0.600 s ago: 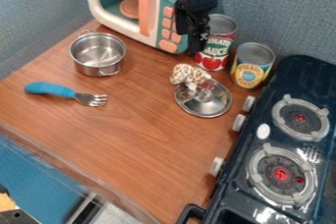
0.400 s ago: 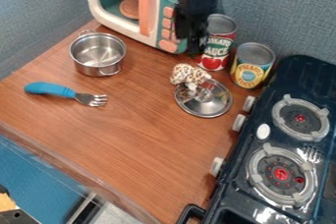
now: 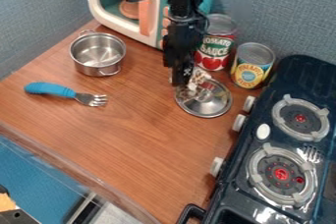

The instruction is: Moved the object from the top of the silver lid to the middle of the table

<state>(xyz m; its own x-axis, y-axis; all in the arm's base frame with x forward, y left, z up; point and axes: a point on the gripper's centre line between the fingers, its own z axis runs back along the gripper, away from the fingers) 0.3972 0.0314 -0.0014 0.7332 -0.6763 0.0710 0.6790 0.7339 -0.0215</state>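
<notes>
A: What differs from the earlier frames?

B: We find the gripper (image 3: 179, 78) lower, moved from before the red can (image 3: 214, 53) to the toy (image 3: 199, 76), now partly hiding it. We cannot tell whether the gripper is open, closed or holding anything. We see the toy at the upper-left rim of the lid (image 3: 206, 106).

A: And the bounds?

B: We trace the near edge of the table (image 3: 131, 139) slanting down rightward, the stove (image 3: 289, 72) along the right, and the microwave (image 3: 134, 34), red can and yellow can (image 3: 251, 73) behind. We note bare wood between fork (image 3: 50, 89) and lid, continuing toward the near edge.
</notes>
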